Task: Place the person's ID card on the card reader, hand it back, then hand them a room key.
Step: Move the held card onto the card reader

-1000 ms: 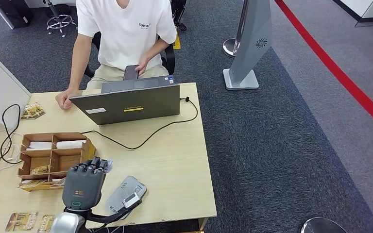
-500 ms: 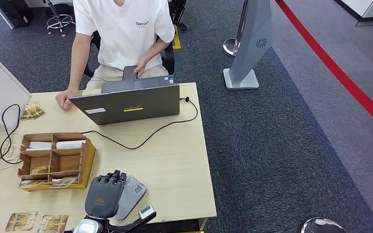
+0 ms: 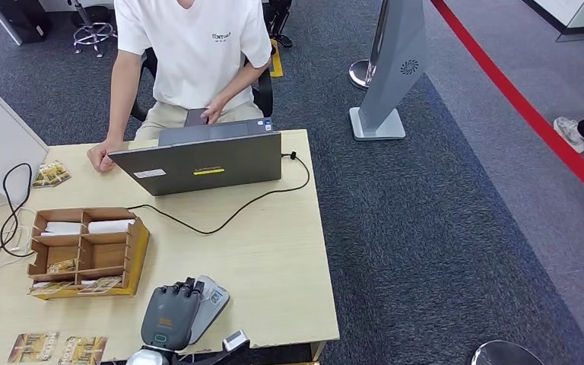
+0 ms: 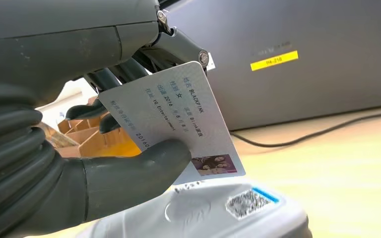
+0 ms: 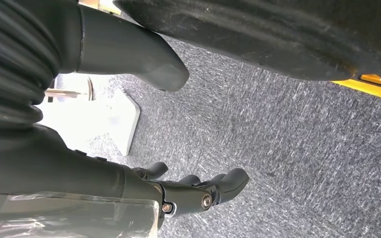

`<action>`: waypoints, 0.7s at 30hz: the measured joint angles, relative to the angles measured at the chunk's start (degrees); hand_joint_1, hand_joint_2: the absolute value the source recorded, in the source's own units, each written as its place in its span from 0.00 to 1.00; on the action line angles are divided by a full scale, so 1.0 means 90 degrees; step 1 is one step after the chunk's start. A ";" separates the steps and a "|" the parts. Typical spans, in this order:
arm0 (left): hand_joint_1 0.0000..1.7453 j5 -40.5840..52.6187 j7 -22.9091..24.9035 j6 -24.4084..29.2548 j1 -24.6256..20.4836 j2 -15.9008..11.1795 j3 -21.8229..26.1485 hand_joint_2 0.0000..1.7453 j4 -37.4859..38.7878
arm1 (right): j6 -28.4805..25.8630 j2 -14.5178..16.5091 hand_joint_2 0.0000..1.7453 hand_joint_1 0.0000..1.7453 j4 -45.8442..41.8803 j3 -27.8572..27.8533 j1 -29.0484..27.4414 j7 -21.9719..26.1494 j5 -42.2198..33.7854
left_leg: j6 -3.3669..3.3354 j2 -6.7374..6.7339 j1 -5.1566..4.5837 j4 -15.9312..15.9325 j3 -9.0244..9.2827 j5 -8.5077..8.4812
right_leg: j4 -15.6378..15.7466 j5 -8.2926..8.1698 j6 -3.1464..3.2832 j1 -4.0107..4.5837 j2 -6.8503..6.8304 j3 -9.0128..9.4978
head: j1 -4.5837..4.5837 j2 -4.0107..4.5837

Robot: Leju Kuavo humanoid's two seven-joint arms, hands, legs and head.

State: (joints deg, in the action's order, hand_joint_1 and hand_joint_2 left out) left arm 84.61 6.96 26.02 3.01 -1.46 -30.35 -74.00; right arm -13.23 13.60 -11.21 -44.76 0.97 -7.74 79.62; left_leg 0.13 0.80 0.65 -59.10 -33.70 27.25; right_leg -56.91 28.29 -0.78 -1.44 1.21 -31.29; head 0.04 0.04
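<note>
The desk (image 3: 274, 251) carries everything, with the person (image 3: 194, 53) seated beyond the laptop (image 3: 198, 163) on the far side from the left hand (image 3: 169, 315). A compartmented box (image 3: 84, 251) sits just beside that hand. Under it lies the grey card reader (image 4: 218, 218). The left hand pinches the ID card (image 4: 178, 124) between thumb and fingers, tilted, its lower edge at the reader's top. Step 1 looks underway; next, the card likely needs laying flat. The right hand (image 5: 198, 191) hangs over carpet, fingers loosely apart, holding nothing.
</note>
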 joint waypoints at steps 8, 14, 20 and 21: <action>1.00 0.0024 0.0066 0.0107 -0.0043 -0.0002 -0.0013 1.00 0.0052 | 0.0004 0.0000 1.00 0.00 0.0000 0.0000 0.0001 -0.0007 0.0016 | 0.0000 0.0000 0.0000 0.0000 0.0000 0.0000 | 0.0000 0.0000 0.0000 0.0000 0.0000 0.0000 | 0.0000 0.0000; 1.00 0.0053 0.0418 0.1213 -0.0353 -0.0257 -0.0025 1.00 -0.0344 | 0.0033 0.0000 1.00 0.00 0.0000 -0.0001 0.0003 0.0002 0.0115 | 0.0000 0.0001 0.0001 0.0000 0.0001 -0.0003 | -0.0003 -0.0001 0.0000 0.0001 -0.0001 0.0000 | 0.0000 0.0001; 1.00 0.0053 0.0158 0.1517 -0.0916 -0.0654 0.0076 1.00 -0.1279 | 0.0148 -0.0010 1.00 0.00 0.0000 0.0007 0.0010 0.0002 0.0307 | 0.0003 0.0006 0.0004 0.0000 0.0002 -0.0006 | -0.0007 -0.0001 0.0001 0.0004 -0.0006 0.0002 | 0.0000 0.0001; 1.00 0.0053 0.0098 0.1514 -0.1026 -0.0681 0.0132 1.00 -0.1375 | 0.0165 -0.0013 1.00 0.00 -0.0001 0.0011 0.0013 0.0005 0.0327 | 0.0003 0.0005 0.0004 0.0000 0.0002 -0.0006 | -0.0007 -0.0002 0.0001 0.0004 -0.0006 0.0002 | -0.0001 0.0001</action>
State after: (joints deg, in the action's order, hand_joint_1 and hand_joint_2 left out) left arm 85.09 7.85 39.65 -6.23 -7.58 -29.17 -86.37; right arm -11.75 13.47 -11.22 -44.66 1.09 -7.69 82.57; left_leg 0.16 0.85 0.69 -59.10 -33.69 27.20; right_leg -56.97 28.28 -0.77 -1.40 1.16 -31.27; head 0.04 0.05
